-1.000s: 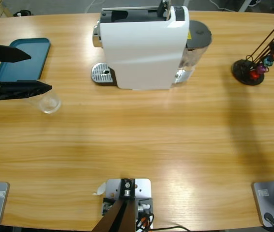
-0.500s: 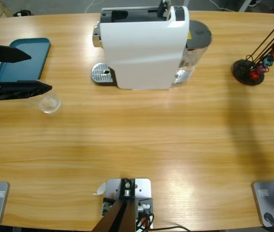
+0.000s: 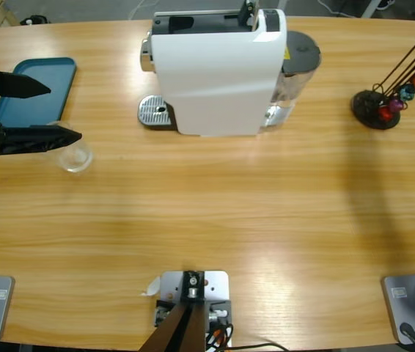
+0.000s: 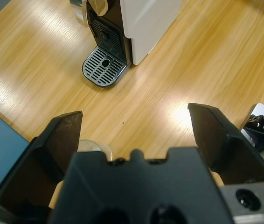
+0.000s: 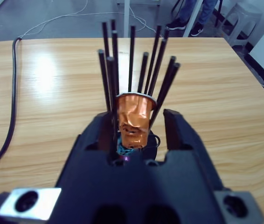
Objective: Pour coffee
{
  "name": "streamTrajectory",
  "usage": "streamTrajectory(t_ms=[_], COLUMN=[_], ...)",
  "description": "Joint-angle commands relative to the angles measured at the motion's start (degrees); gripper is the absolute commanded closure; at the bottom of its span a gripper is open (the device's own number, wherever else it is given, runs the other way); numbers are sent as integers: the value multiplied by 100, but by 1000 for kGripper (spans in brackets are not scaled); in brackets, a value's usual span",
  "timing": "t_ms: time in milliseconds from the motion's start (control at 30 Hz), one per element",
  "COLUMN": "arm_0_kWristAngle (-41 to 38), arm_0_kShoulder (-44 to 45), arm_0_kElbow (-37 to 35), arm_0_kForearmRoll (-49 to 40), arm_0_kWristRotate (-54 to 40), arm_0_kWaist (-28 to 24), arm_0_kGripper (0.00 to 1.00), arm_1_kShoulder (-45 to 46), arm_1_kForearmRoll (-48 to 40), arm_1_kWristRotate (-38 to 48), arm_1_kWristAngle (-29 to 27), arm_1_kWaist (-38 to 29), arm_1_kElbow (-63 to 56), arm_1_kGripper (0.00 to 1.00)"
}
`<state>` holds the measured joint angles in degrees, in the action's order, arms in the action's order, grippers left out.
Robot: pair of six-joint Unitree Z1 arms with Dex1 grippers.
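The glass (image 3: 74, 156) that would take the coffee stands on the desk (image 3: 215, 220) just beside the lower finger of the left end effector (image 3: 62, 111). It looks clear, and whether any coffee lies in it cannot be told. In the left wrist view the glass (image 4: 93, 148) is mostly hidden behind the end effector's body. This end effector (image 4: 136, 114) is released, its jaws spread wide, with a blue tray (image 3: 35, 92) under its upper finger. The machine (image 3: 218, 70) and its drip grate (image 3: 156, 111) stand well ahead of it. The right end effector (image 5: 139, 116) is at the capsule rack (image 5: 132, 60) with an orange capsule (image 5: 134, 121) between its fingers; whether it is clenched on it cannot be told.
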<state>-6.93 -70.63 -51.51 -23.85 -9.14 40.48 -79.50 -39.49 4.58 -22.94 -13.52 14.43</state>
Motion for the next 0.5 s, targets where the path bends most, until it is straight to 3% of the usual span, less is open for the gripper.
streamTrajectory(t_ms=[33,233,300,500], arm_0_kWristAngle=[-107,-102,-100,-100], arm_0_kShoulder=[-216,-188,-192,-230], arm_0_kElbow=[194,230,250,278], arm_0_kForearmRoll=[82,82,82,82], arm_0_kWristRotate=[140,158,165,202], arm_0_kWaist=[77,91,111,202], arm_0_kGripper=[23,23,23,23], arm_1_kShoulder=[68,140,159,138], arm_1_kForearmRoll=[11,34,47,41], arm_1_kWristRotate=[-98,-106,-129,-175], arm_1_kWristAngle=[87,87,87,96], arm_1_kWaist=[104,104,104,113], arm_1_kElbow=[-96,-82,-77,-72], arm_1_kGripper=[699,704,782,782])
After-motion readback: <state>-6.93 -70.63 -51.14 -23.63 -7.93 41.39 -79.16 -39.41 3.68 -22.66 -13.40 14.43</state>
